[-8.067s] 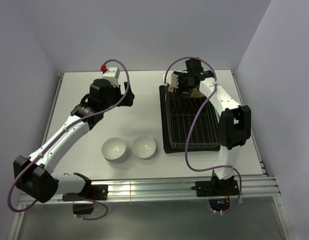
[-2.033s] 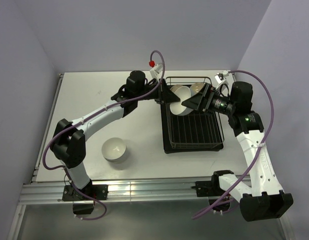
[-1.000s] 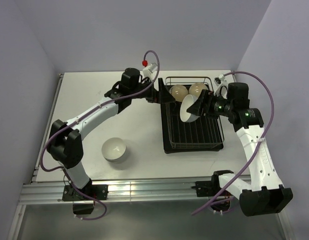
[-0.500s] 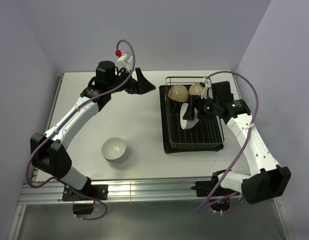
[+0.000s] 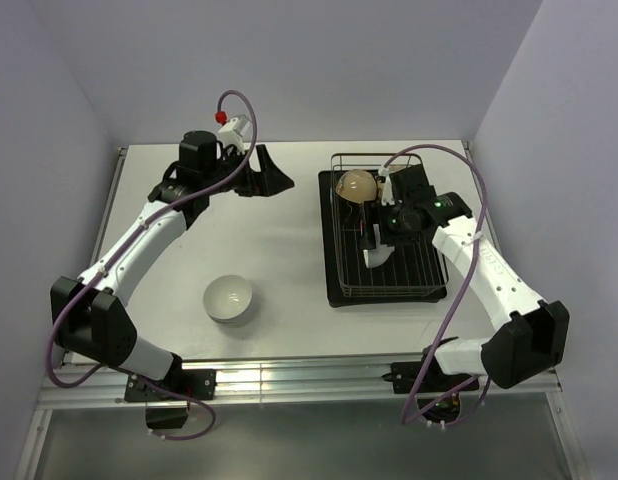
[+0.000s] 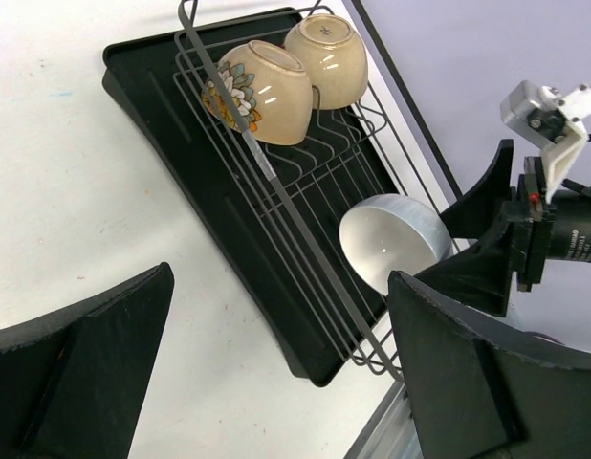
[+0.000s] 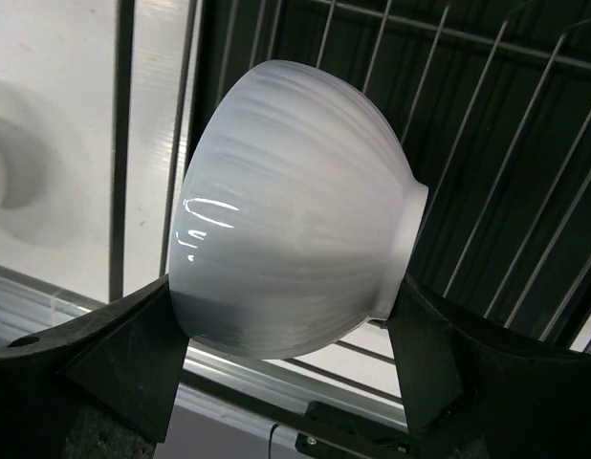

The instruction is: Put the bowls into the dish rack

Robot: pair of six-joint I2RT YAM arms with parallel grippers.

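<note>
My right gripper [image 5: 375, 243] is shut on a white ribbed bowl [image 5: 377, 256], held on its side low over the middle of the dish rack [image 5: 335, 288]. In the right wrist view the bowl [image 7: 288, 215] sits between both fingers [image 7: 123, 359] above the rack's tines [image 7: 525, 143]. Two tan bowls [image 6: 262, 91] [image 6: 326, 57] stand on edge at the rack's far end; the top view shows one [image 5: 357, 185]. Another white bowl [image 5: 229, 298] sits upright on the table, front left. My left gripper [image 5: 270, 176] is open and empty, left of the rack.
The rack's black tray [image 6: 181, 143] lies on the white table at the right. The held bowl [image 6: 391, 239] and the right gripper show in the left wrist view. Grey walls close the back and sides. An aluminium rail [image 5: 289, 378] runs along the near edge.
The left gripper let go of the white bowl at the rack and drew back to the left. The right gripper took it, turned it on edge and lowered it toward the rack's middle.
</note>
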